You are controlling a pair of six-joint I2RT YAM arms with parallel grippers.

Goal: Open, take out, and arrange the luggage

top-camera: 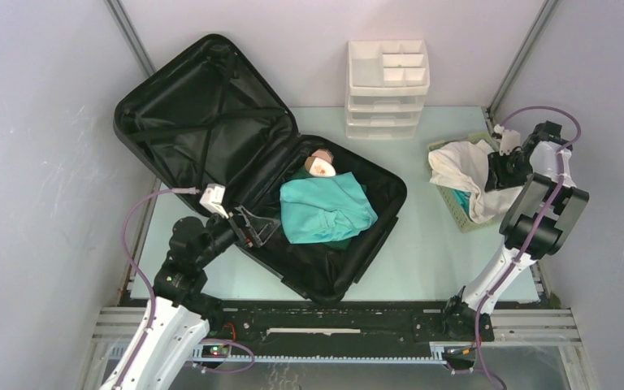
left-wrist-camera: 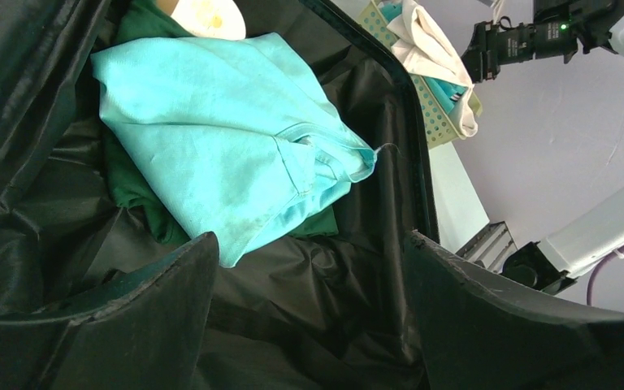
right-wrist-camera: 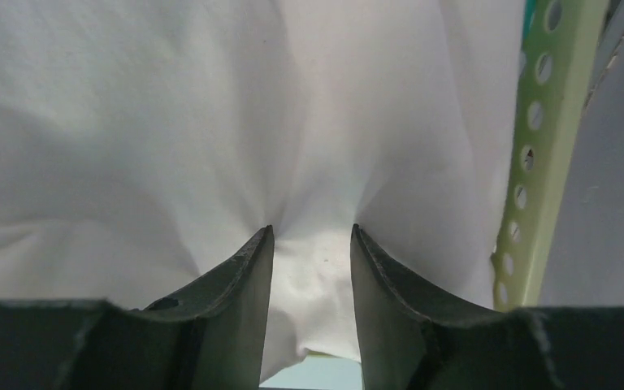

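Note:
The black luggage (top-camera: 203,122) lies open on the table, its lid back against the left wall. In its base lie a teal garment (top-camera: 325,207) (left-wrist-camera: 211,122) on top of a dark green one (left-wrist-camera: 130,187), and a cream and pink item (top-camera: 320,166) beyond them. My left gripper (top-camera: 252,227) (left-wrist-camera: 310,240) is open just inside the near-left rim, over bare black lining, short of the teal garment's corner. My right gripper (top-camera: 500,172) (right-wrist-camera: 311,229) is at the basket, its jaws part open over the white cloth (top-camera: 459,162) (right-wrist-camera: 211,122).
The pale perforated basket (top-camera: 455,207) (right-wrist-camera: 548,146) sits at the right with the white cloth draped over it and something teal inside. A white three-tier drawer organizer (top-camera: 387,85) stands at the back wall. Walls close in on both sides.

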